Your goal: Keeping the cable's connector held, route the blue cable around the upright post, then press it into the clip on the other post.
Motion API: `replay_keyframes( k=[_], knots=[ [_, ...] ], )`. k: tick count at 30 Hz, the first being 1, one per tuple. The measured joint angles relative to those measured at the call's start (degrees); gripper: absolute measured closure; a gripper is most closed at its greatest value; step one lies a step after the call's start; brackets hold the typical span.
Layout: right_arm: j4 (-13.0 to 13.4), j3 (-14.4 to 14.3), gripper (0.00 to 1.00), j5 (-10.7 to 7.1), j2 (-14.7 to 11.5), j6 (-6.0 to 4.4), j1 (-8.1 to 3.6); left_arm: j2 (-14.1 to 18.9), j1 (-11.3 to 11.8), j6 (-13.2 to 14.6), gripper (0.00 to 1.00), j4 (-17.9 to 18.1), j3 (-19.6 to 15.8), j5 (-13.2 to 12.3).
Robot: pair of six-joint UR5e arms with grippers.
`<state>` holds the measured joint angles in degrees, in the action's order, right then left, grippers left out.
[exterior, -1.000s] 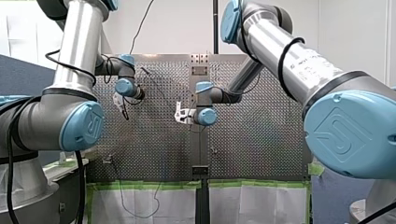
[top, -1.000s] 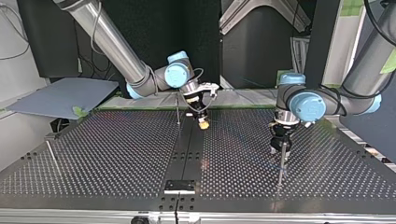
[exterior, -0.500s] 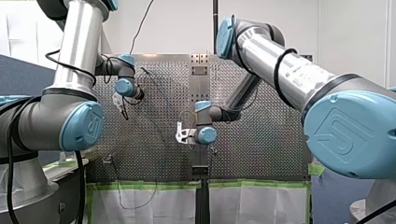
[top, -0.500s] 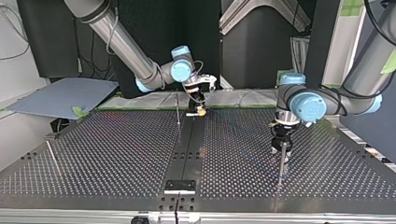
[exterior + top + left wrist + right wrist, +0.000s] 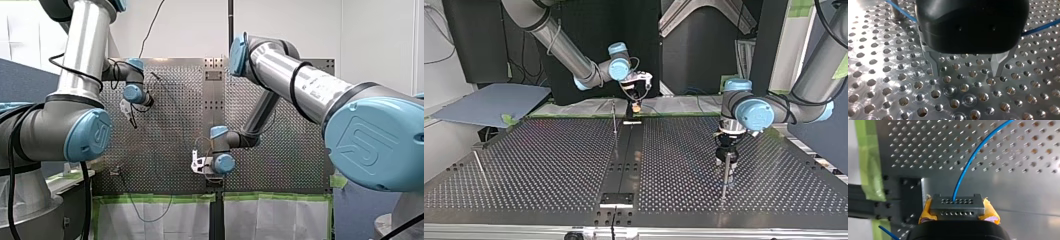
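Both right pincer [image 5: 636,106] and connector [image 5: 957,206] nearer tape [image 5: 866,157]

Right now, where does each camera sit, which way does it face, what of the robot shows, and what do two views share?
Front view: behind, at about arm height, looking toward the upright perforated panel; my left arm, my right arm show.
Top view: across the panel, facing the arms; my right gripper left, my left gripper right.
Left wrist view: on my left wrist, facing the panel; open metal fingers.
Right wrist view: on my right wrist; yellow pads clamp the connector.
Both wrist views share the blue cable.
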<state>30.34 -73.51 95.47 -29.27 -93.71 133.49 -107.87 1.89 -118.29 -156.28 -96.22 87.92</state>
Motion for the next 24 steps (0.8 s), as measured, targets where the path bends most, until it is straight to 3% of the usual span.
replay_keyframes(
  k=[8,24],
  knots=[
    [1.39,-0.26,1.0,1.29,2.89,-0.1,-0.13,0.0,0.02,0.0,0.0,0.0,0.0,-0.05],
    [6.54,-0.9,1.0,5.27,11.56,-0.78,-0.37,0.0,0.02,0.0,0.0,0.0,0.0,0.01]
  ],
)
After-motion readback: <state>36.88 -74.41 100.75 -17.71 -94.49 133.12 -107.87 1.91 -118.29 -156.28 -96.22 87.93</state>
